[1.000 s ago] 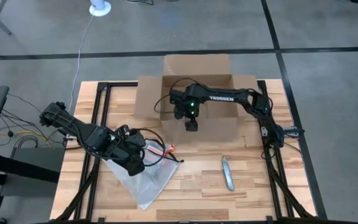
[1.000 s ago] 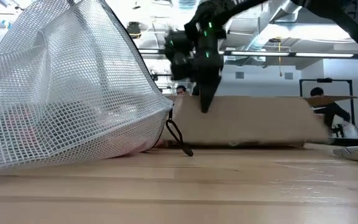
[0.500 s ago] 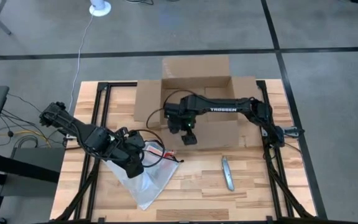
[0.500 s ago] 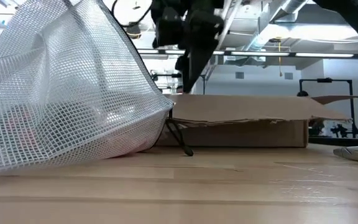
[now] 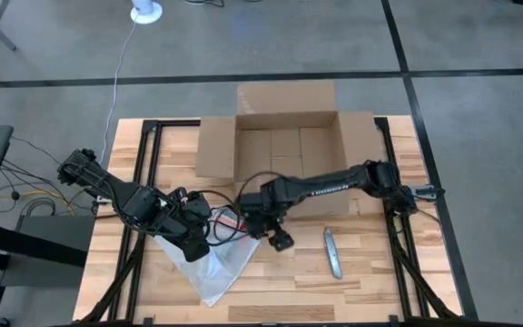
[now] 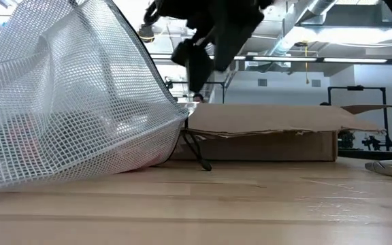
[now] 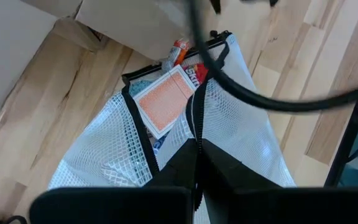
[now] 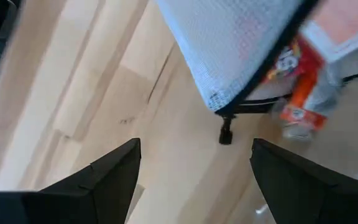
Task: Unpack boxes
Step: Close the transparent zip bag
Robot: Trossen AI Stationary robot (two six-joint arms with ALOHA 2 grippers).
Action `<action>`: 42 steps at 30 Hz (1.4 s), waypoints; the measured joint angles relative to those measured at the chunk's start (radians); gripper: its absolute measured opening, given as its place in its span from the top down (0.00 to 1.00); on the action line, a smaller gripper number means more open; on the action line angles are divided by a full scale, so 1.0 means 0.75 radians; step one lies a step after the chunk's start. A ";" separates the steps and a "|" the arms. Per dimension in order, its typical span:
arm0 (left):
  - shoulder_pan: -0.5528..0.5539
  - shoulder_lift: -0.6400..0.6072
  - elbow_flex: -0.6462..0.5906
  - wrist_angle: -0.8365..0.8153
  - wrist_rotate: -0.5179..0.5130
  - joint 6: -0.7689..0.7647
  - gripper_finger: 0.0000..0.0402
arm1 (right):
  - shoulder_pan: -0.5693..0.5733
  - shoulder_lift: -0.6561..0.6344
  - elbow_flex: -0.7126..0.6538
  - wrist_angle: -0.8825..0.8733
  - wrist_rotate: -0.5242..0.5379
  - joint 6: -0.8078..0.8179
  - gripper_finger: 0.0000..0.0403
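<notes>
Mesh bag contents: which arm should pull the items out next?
Probably the right. Its gripper is open and sits at the mouth of the mesh bag, facing the orange card and snack packet. The left gripper is shut on the mesh bag, holding it.

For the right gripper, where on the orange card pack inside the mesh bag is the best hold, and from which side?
Probably the exposed end of the orange card pack, approached from the bag's open mouth on the cardboard box side. The pack lies flat, inside the mesh bag, whose zipper edge the left gripper pinches. The right gripper hovers open near that mouth, so thin-edge pinching looks feasible.
</notes>
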 joint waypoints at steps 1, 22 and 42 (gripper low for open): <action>0.000 0.000 0.000 0.000 0.000 0.001 1.00 | 0.015 0.000 -0.025 0.057 0.003 0.041 0.29; -0.004 0.000 -0.001 -0.002 -0.001 0.171 1.00 | 0.045 0.001 -0.376 0.665 0.145 0.275 0.37; -0.005 0.001 -0.001 0.027 -0.043 0.170 1.00 | 0.104 -0.013 0.239 -0.211 0.231 -0.235 1.00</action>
